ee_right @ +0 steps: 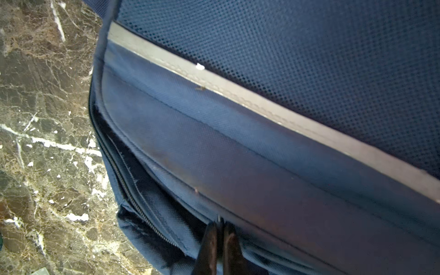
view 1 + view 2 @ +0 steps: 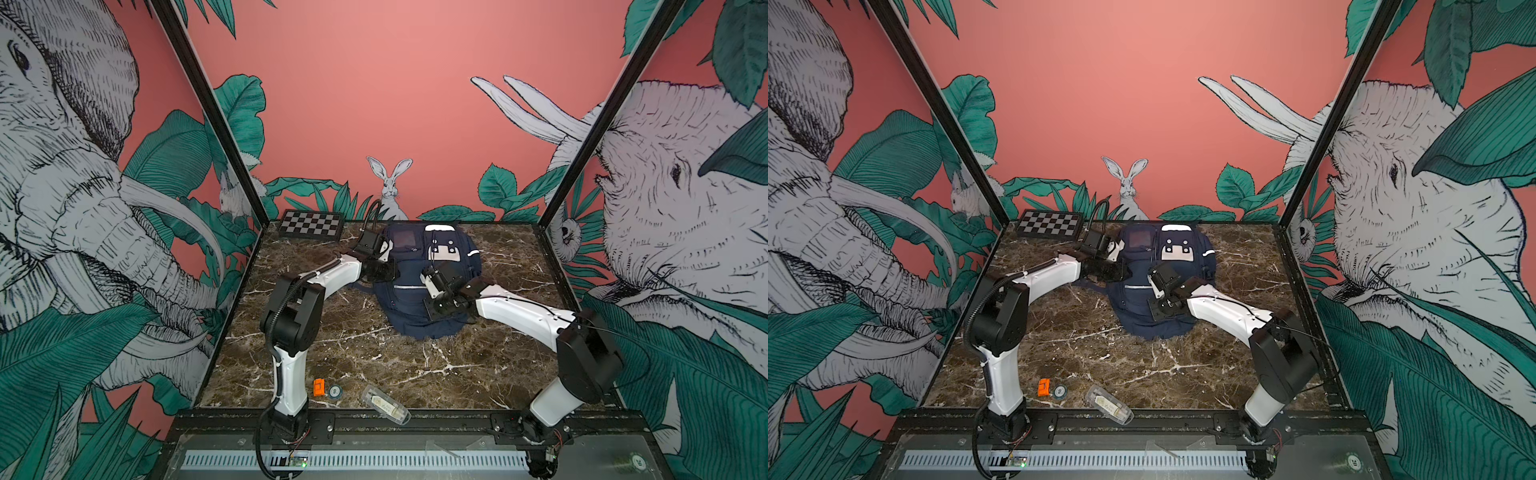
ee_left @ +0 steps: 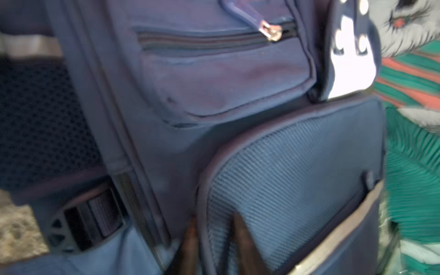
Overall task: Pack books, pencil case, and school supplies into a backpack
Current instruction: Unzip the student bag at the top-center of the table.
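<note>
At the far middle of the marble table (image 2: 374, 361) your backpack (image 2: 409, 309) lies flat, its white dotted patch (image 2: 444, 252) toward the back wall and its rounded end toward you. Both of your arms reach over it.

Your left gripper (image 3: 214, 221) is down on the bag's left flank. Its wrist view is blurred, but it shows the two dark fingers (image 3: 240, 235) open on either side of the piped rim of a mesh side pocket (image 3: 297, 166). Beside that pocket you see the front zip pocket (image 3: 221, 78), with a metal puller (image 3: 270, 29) on its zip.

Your right gripper (image 1: 220, 225) sits on the bag's right half, nearer you. Its fingers are pressed tight together against a fabric fold, beside a zip (image 1: 123, 181) that gapes onto a dark interior. You cannot tell whether anything thin is caught between those tips. A silver reflective strip (image 1: 262, 104) runs along the edge of dark mesh there.

Well apart from the bag, along the near edge of the table, lie a small orange item (image 2: 318, 387), a round disc (image 2: 336, 391) just beside it, and a clear plastic case (image 2: 384, 404) set at a slant. A black-and-white chessboard (image 2: 311, 224) rests at the far left corner, near the backpack's top.
</note>
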Controlling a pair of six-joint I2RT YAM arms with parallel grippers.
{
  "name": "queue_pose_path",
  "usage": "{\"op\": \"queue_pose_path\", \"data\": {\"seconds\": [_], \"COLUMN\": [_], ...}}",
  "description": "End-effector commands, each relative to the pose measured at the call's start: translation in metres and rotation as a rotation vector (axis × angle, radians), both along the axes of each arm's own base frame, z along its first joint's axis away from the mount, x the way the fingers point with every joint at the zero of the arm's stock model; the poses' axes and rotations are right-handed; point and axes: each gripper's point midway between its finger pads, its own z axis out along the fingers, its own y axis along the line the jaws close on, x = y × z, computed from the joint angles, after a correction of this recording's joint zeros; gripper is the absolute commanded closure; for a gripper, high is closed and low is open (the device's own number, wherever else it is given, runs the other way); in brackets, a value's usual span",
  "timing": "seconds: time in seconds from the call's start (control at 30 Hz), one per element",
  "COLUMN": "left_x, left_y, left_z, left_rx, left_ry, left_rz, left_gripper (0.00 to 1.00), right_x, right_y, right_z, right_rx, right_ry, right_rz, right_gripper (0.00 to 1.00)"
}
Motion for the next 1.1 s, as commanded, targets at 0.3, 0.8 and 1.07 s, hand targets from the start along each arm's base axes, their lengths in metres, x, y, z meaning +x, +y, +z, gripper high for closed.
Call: {"op": "queue_pose_path", "data": {"seconds": [0.3,0.8,1.07], "left_x": [-0.017,-0.017,-0.021], "left_y": [-0.013,0.011,0.032], "left_z": [0.021,0.021,0.016], "left_rx": [-0.188,-0.248,-0.225], "left_ry": [0.006,-0.006,-0.010], "left_rz": [0.021,0.129,0.187], "left_gripper": [1.00,1.00,1.00], "right_x": [-0.025,0.043,0.072], "right_y": [0.085,0.133,0.120], "right_z": [-0.011,0.021,0.033], "right_rx": [0.045,0.298,0.349], "right_ry": [0.039,-0.032,-0.071], "right_rz": [0.075,-0.201,-0.266], "right_gripper": [1.00,1.00,1.00]}}
